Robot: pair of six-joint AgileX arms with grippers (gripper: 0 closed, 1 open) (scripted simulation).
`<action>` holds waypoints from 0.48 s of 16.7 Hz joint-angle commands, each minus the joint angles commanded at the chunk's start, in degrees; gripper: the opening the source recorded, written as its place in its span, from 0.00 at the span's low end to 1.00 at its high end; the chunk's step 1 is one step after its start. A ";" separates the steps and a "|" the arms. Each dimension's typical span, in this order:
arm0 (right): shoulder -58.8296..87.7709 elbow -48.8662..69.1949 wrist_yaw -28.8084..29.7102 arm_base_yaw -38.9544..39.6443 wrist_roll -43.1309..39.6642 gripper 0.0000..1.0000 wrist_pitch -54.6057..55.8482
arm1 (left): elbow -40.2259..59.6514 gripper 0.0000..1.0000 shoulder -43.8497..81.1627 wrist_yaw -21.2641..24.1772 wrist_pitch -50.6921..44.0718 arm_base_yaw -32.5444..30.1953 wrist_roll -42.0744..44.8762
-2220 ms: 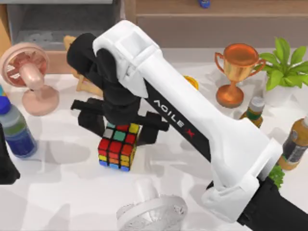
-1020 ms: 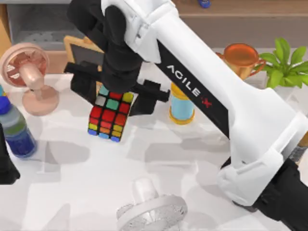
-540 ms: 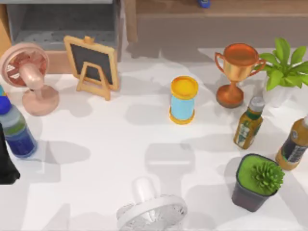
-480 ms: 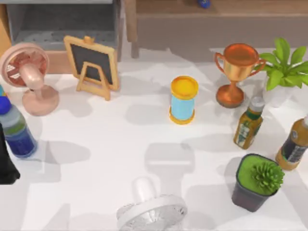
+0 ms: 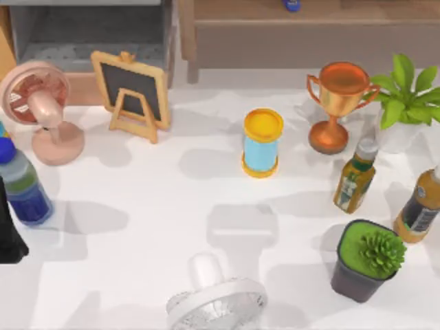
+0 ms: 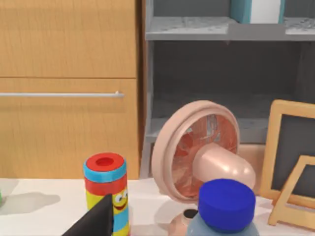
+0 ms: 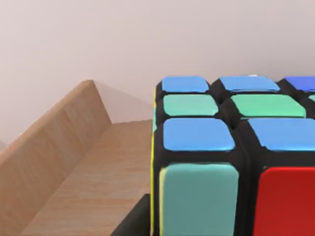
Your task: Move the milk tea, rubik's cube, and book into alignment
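Note:
The rubik's cube sits right up against the right wrist camera, showing blue, green, teal and red stickers with black edges. A dark part of my right gripper presses against its lower edge, and a wooden surface and a pale wall lie behind it. The cube is off the table in the top view. My left arm is parked at the table's left edge. A teal and white thing stands on an upper shelf; I cannot tell whether it is the book. The milk tea is out of view.
On the table stand a pink fan, a small chalkboard easel, a blue cylinder with yellow caps, a trophy, two bottles, potted plants, a white fan and a blue-capped bottle.
My right arm lifted the rubik's cube off the table, carried it toward the back and left the top view. The left arm has not moved.

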 joint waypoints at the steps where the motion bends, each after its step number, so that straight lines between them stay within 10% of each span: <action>1: -2.56 -5.28 -0.28 -3.03 -2.55 0.00 4.34 | 0.00 1.00 0.00 0.00 0.00 0.00 0.00; 8: -12.09 -32.75 -0.79 -19.31 -14.61 0.00 26.58 | 0.00 1.00 0.00 0.00 0.00 0.00 0.00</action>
